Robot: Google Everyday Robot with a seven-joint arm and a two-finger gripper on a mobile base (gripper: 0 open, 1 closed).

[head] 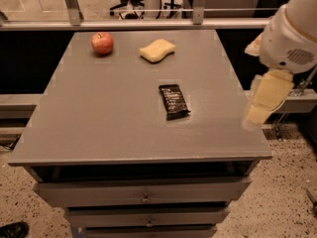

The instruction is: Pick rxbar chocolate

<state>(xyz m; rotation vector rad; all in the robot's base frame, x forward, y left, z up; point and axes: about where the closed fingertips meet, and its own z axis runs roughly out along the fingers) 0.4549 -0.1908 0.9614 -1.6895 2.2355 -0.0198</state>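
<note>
The rxbar chocolate [174, 101] is a flat black wrapper with faint white print. It lies flat on the grey table top [109, 123], a little right of centre, with its long side running front to back. My gripper [262, 103] hangs from the white arm [292, 38] at the table's right edge. It is to the right of the bar, above the table level and apart from it. It holds nothing that I can see.
A red apple [102, 43] and a pale yellow wavy-edged sponge [157, 50] sit at the far side of the table. Drawers [143, 195] are below the front edge. A metal rail [148, 24] runs behind the table. A speckled floor lies around it.
</note>
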